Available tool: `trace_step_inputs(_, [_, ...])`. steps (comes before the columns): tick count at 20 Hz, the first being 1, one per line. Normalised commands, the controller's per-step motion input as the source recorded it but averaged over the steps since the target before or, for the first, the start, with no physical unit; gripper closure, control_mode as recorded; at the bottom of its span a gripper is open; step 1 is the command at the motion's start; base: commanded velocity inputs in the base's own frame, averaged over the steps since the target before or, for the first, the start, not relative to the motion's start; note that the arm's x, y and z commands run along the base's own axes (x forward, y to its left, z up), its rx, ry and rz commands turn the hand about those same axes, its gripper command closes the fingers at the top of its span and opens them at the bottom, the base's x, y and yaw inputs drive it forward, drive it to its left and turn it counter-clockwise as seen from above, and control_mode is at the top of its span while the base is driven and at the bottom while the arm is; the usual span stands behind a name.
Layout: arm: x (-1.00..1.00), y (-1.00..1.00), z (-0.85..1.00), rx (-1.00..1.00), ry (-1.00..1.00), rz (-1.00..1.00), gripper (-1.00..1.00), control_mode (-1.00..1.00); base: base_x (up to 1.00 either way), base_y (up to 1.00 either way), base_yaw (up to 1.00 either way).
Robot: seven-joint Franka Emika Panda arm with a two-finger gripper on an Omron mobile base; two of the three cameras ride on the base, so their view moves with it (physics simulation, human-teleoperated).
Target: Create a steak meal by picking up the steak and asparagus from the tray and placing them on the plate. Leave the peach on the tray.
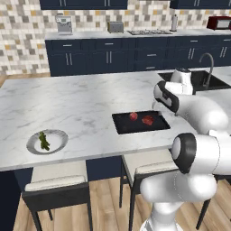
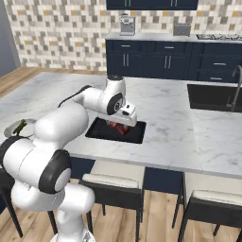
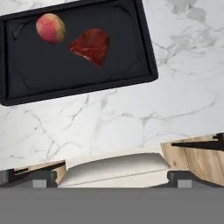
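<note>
**Steak and peach on the tray, asparagus on the plate, gripper open and empty**

The black tray (image 3: 78, 87) served as the landmark on the marble island counter (image 1: 81, 99). Inside it lay the steak (image 3: 91, 45), with the peach (image 3: 50, 27) just beside it, the two apart and not touching. The gripper (image 3: 112, 177) hung above the counter's near edge, off the tray on its stool side, its fingers spread wide with nothing between them; the steak lay ahead of the fingertips, well apart from them. A cushioned stool seat (image 3: 113, 168) showed under the gripper. Well away from the tray, along the same counter, stood the plate (image 1: 56, 145) with the asparagus (image 1: 43, 141) lying on it
</note>
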Motion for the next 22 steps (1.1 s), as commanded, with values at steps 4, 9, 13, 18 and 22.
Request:
trace_step_inputs(4, [0.24, -0.02, -0.32, -0.01, 0.00, 0.08, -1.00, -1.00, 0.00, 0.00, 0.00])
trace_step_inputs(9, [0.27, 0.00, -0.32, 0.01, 0.00, 0.22, -1.00, -1.00, 0.00, 0.00, 0.00])
trace_step_inputs(13, [0.32, 0.00, -0.34, -0.01, 0.02, 0.25, -1.00, -1.00, 0.00, 0.00, 0.00])
trace_step_inputs(18, [0.35, 0.00, -0.34, -0.01, 0.01, 0.22, -1.00, -1.00, 0.00, 0.00, 0.00])
trace_step_inputs(22, [0.42, 0.00, -0.32, 0.00, 0.00, 0.13, -1.00, -1.00, 0.00, 0.00, 0.00])
